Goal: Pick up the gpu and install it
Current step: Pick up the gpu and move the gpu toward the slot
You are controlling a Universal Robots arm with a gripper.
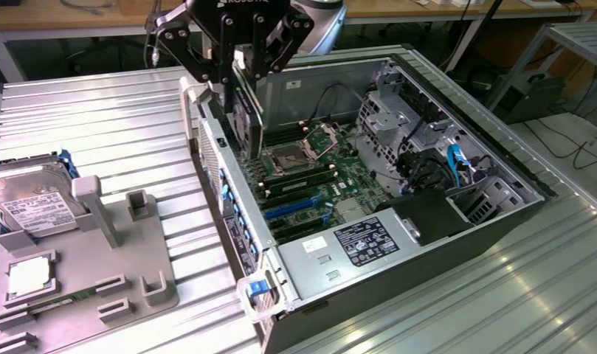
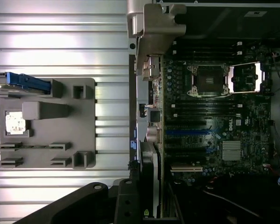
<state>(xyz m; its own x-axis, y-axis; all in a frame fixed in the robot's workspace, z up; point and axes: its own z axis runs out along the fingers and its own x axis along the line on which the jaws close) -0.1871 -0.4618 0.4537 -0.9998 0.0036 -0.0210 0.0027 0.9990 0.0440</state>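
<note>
Lying open on the ribbed counter (image 1: 101, 110), the computer case (image 1: 397, 287) shows its inside. The gpu (image 1: 247, 110) hangs upright above the case's rear wall, clamped in the tool (image 1: 235, 74). I judge it stiff, light and fragile; best gripped gently across its flat faces.

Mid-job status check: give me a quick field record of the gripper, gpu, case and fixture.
gripper: shut on gpu, over the open case
gpu: held upright on edge above the motherboard, near the case wall on the exterior view's left; not yet in a slot
case: lying on its side, open; blue slots bare
fixture: at the exterior view's left of the case, holding the hard drive and chip
</note>
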